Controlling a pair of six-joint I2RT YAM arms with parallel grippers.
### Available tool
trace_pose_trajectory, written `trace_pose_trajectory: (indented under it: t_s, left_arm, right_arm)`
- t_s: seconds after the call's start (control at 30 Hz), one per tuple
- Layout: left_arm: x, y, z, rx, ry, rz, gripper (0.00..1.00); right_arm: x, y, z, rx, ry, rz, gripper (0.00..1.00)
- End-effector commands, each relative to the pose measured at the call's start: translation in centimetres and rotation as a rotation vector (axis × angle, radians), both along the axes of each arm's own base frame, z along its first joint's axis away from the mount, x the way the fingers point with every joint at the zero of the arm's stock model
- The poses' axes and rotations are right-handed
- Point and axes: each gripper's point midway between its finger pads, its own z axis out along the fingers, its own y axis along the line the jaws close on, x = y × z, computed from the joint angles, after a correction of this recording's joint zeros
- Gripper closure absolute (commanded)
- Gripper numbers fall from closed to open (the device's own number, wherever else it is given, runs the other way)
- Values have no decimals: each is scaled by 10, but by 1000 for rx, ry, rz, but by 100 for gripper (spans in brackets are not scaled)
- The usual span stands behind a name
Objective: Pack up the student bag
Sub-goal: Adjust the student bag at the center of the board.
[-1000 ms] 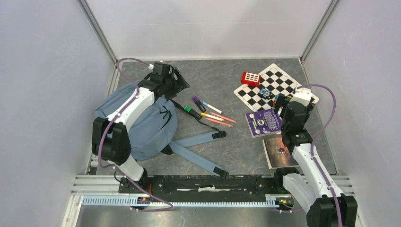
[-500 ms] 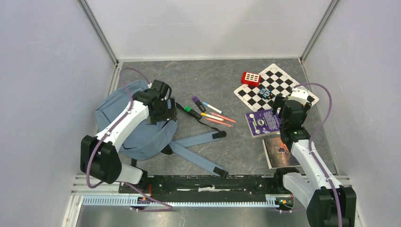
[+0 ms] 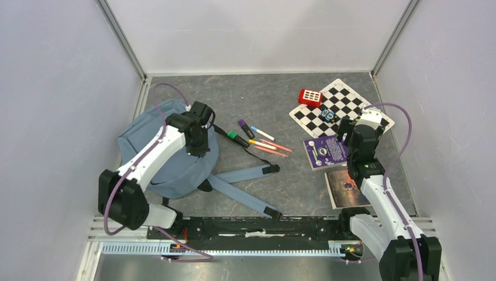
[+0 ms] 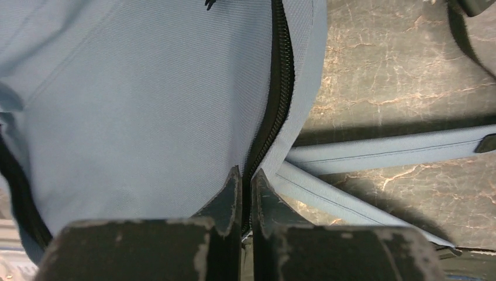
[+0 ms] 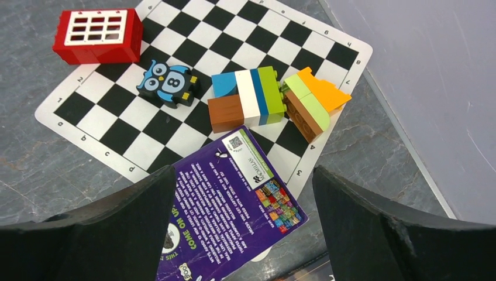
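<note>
The student bag (image 3: 149, 146) is a blue-grey backpack lying flat at the left, its two straps (image 3: 243, 174) spread toward the middle. My left gripper (image 3: 199, 145) is pressed down on the bag's right edge. In the left wrist view the fingertips (image 4: 245, 175) are closed together on the black zipper (image 4: 279, 76), which runs straight into the slit between them. My right gripper (image 3: 351, 126) hovers open over the purple book (image 5: 228, 216), with nothing held between its fingers (image 5: 244, 175).
Several markers and pens (image 3: 257, 137) lie right of the bag. A chessboard mat (image 5: 105, 117) carries a red block (image 5: 98, 35), a blue owl (image 5: 168, 84) and coloured bricks (image 5: 248, 96). A second, dark book (image 3: 346, 188) lies by the right arm. Grey walls enclose the table.
My left gripper came from the bag's far edge down onto its right side and went from open to shut on the zipper. The right arm barely shifted.
</note>
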Motion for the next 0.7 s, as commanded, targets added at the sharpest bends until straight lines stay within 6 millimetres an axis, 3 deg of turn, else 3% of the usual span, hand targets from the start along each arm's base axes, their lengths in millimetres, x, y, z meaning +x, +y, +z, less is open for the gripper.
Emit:
trace_pose_trajectory:
  t_s: [0.0,0.2,0.47,0.67]
  left_arm:
    - [7,17,77,19,-217,24,98]
    - [2,39,155,64,-343,50,98]
    - [18,89,267,210,-528,144,98]
    - [27,95,305,171,-651,224,98]
  right_arm:
    - [0,-1,17,-5,-61,1,10]
    - [-2,-1,19,-6,-67,0,10]
    - [1,-1,24,-4,-79,-2,10]
    - [-1,-3,26,-6,-85,-9,10]
